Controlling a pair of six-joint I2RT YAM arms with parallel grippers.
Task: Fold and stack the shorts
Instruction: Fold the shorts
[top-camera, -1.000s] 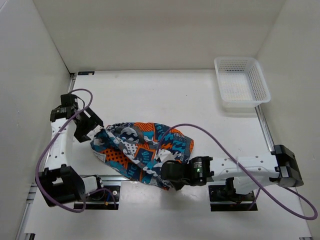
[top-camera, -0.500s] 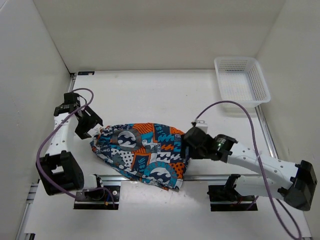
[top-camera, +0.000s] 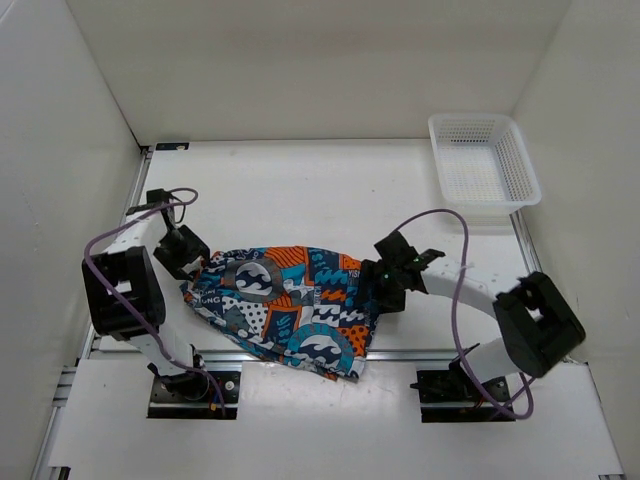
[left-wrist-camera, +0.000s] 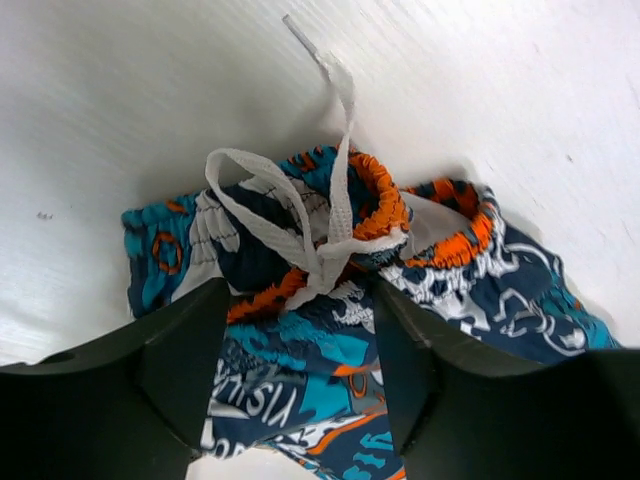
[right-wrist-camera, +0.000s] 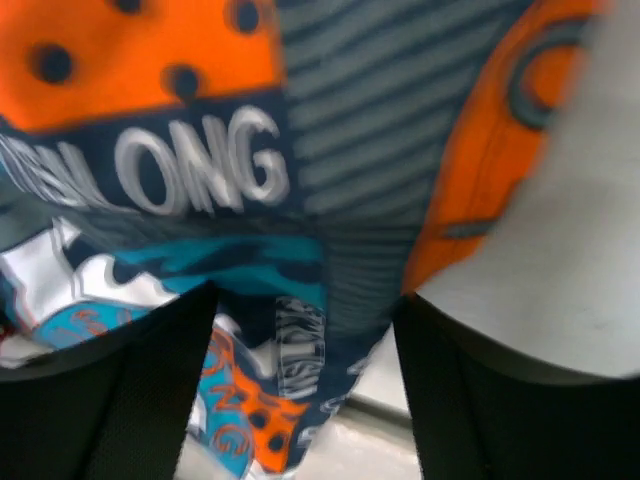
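Note:
The shorts, in an orange, teal, navy and white patchwork print, lie spread flat across the table's near left-centre. My left gripper is at their left end, and my right gripper is at their right edge. In the left wrist view the left gripper is open, with the fabric lying between its fingers. Just beyond it are the orange waistband and the white drawstring. In the right wrist view the right gripper is open over the shorts' hem.
A white mesh basket stands at the far right of the table. White walls close in the left, back and right sides. A metal rail runs along the near edge, under the shorts' front hem.
My right arm swung from the shorts' near edge to their right side, and the shorts went from bunched to spread flat. My left gripper came down onto their left end.

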